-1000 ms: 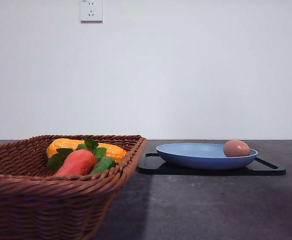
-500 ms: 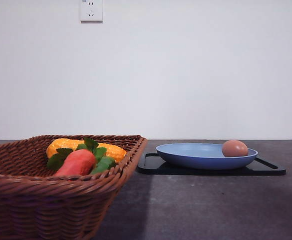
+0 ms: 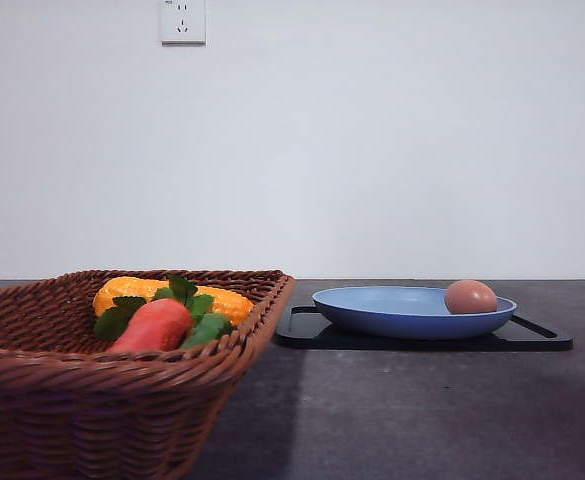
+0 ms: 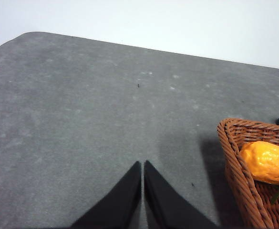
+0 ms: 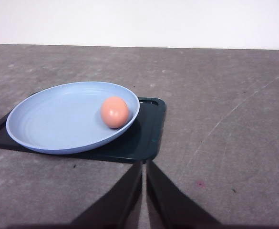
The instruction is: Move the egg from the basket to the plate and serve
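Note:
The reddish-brown egg point(image 3: 470, 297) point(image 5: 114, 112) lies in the blue plate point(image 3: 392, 310) point(image 5: 58, 119), near the plate's right rim in the front view. The plate rests on a flat black tray point(image 3: 532, 338) point(image 5: 146, 138). At the front left stands the wicker basket point(image 3: 92, 400) point(image 4: 239, 167), holding a carrot and a corn cob. My right gripper point(image 5: 144, 164) is shut and empty, hovering over bare table a short way from the tray's edge. My left gripper point(image 4: 142, 164) is shut and empty over grey table, beside the basket's outer corner.
An orange-red carrot with green leaves point(image 3: 157, 322) and a yellow corn cob point(image 3: 162, 297) point(image 4: 268, 162) lie inside the basket. A white wall with a socket point(image 3: 183, 20) backs the dark grey table point(image 3: 402, 420).
The egg shifted slightly left on the plate and then came to rest. Nothing else has moved.

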Available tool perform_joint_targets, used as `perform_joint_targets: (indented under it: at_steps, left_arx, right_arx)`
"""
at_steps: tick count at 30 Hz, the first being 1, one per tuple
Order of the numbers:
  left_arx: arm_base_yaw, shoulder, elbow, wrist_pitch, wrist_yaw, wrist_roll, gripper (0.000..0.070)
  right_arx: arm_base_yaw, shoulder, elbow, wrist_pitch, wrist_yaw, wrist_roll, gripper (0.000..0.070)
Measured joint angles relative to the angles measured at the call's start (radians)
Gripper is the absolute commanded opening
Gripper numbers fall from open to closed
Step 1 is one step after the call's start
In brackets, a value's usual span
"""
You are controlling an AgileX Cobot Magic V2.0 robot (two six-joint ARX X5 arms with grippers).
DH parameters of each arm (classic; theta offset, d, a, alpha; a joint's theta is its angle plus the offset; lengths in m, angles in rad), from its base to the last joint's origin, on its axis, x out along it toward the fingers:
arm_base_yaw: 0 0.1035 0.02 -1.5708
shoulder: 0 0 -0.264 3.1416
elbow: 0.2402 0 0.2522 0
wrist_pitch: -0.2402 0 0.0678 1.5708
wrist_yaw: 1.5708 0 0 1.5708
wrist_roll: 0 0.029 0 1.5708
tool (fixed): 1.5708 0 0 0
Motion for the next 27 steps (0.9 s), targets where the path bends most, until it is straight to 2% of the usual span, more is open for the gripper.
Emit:
perform_joint_targets:
  at_steps: [27]
  left_arx:
    - [0.000,0.000,0.000,0.000,0.000,0.000,0.0000]
  right_arx:
    - [0.000,0.000,0.000,0.000,0.000,0.000,0.0000]
